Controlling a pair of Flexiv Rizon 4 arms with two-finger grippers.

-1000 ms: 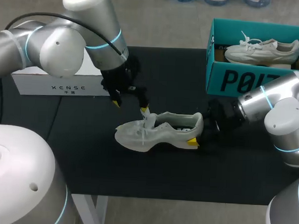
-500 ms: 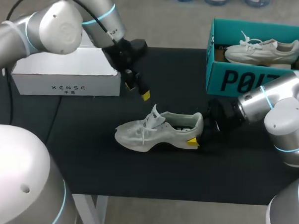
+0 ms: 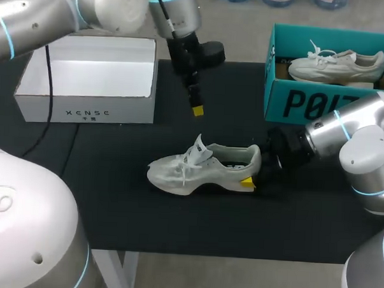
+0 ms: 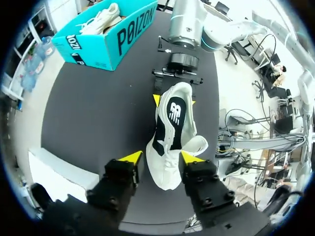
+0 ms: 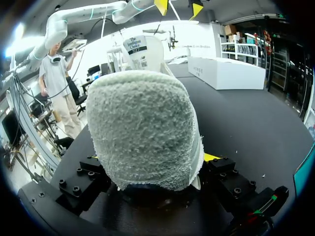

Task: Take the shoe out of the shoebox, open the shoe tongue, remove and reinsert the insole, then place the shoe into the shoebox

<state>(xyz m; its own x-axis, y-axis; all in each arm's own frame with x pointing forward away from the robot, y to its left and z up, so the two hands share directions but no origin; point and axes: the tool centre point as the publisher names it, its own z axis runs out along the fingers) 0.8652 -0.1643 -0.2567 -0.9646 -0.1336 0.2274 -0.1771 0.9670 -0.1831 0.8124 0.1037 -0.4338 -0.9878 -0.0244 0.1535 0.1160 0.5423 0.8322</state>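
"Where's the sneaker (image 3: 204,167)?"

"On its sole in the middle of the black table (image 3: 112,211), toe pointing left, well apart from the white shoebox (image 3: 85,107) at the far left."

"And the jaws?"

"The right gripper (image 3: 253,174) clamps its heel. The left gripper (image 4: 160,157) hangs above it, fingers spread."

In head view, looking down from above and behind onto the whole table (image 3: 113,198), well back. In left wrist view, looking down from high up along the fingers onto the shoe (image 4: 172,132), right gripper (image 4: 173,101) and teal shoebox (image 4: 118,39). In right wrist view, sitting at table level, hard up against the shoe's heel, facing along it toward the white box (image 5: 226,73) and left gripper (image 5: 178,6) overhead; shoe shared with both others.
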